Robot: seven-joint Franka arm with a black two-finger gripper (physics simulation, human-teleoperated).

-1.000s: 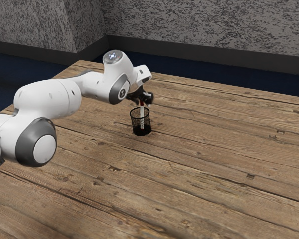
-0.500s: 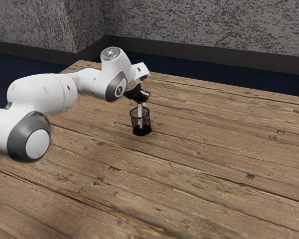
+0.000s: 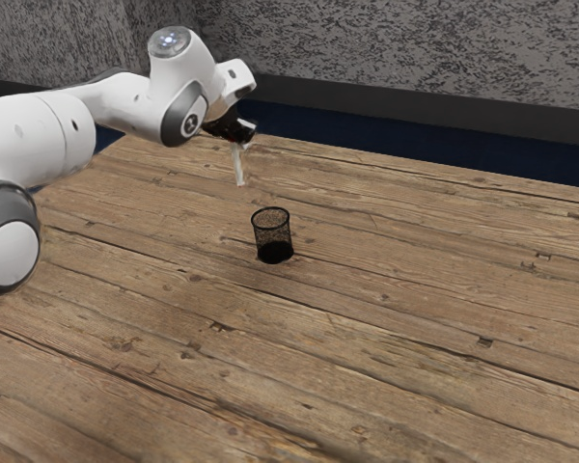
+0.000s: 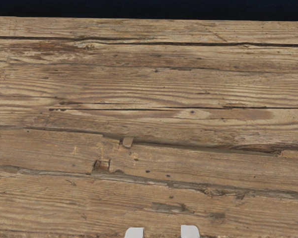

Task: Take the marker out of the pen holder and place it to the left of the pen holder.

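Grip: the fingers (image 3: pixel 241 134) look closed on the upper end of the marker (image 3: pixel 238 164), as far as I can judge with so much dark metal around it.
Marker: hanging below the fingers, nearly upright, its lower end free in the air.
Holder (image 3: pixel 273 235): upright on the counter (image 3: pixel 396 299), lower than the fingers and off toward the exterior view's right, apart from the marker.
Step in hand: carrying the marker over to the spot left of the holder, I'd say; it is out but unplaced.
Carrying: best done smoothly, keeping the marker's lower end well away from the holder's rim.
Lowering: the marker should come down slowly, tipped toward flat if the wrist allows, the fingers parting only once wood takes its weight; let go upright, it would likely topple and roll.
Arm (image 3: pixel 125 101): reaching in from the exterior view's left, held high over the counter.
Wrist (image 3: pixel 187 118): above the fingers, bent so that they slant downward.
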